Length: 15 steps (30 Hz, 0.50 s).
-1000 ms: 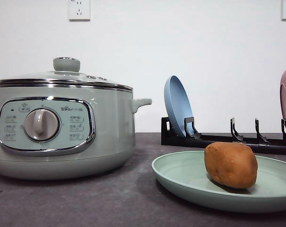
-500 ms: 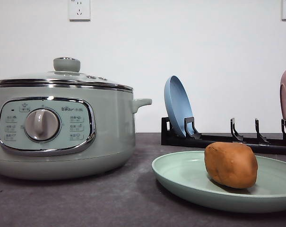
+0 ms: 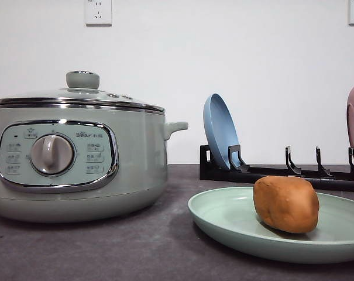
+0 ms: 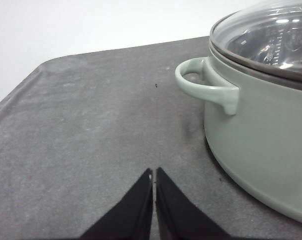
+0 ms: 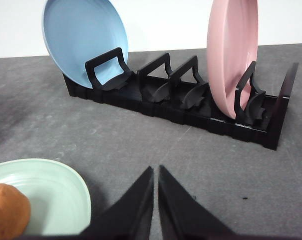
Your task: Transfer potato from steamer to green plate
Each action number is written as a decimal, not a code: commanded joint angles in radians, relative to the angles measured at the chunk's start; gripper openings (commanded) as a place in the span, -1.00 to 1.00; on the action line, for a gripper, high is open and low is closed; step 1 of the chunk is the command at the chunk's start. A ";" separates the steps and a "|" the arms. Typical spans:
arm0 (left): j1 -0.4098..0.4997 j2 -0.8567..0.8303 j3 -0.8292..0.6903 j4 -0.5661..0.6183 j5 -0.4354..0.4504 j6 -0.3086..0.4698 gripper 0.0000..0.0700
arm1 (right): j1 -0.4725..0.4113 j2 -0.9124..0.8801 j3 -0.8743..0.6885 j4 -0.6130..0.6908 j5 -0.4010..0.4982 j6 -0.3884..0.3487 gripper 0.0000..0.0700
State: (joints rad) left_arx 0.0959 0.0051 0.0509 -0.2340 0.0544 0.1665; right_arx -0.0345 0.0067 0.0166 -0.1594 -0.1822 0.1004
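The orange-brown potato (image 3: 285, 204) lies on the pale green plate (image 3: 223, 215) at the right of the front view; its edge also shows in the right wrist view, potato (image 5: 7, 212) on the green plate (image 5: 56, 192). The sage-green steamer (image 3: 130, 158) stands at the left with its glass lid on. Seen from the left wrist, my left gripper (image 4: 154, 172) is shut and empty, over bare table beside the steamer (image 4: 263, 135) and its side handle. My right gripper (image 5: 155, 170) is shut and empty, above the table between the plate and the rack.
A black dish rack (image 5: 190, 107) stands behind the green plate, holding a blue plate (image 5: 83, 42) and a pink plate (image 5: 230, 55) upright. The dark grey tabletop (image 4: 91, 130) stretches left of the steamer. A white wall runs behind.
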 commanded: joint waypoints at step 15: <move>0.002 -0.002 -0.007 -0.034 0.002 -0.003 -1.00 | -0.001 -0.003 -0.005 0.002 0.000 -0.007 -0.99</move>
State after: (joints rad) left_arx 0.0959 0.0051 0.0509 -0.2340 0.0544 0.1665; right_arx -0.0345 0.0067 0.0164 -0.1589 -0.1822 0.1001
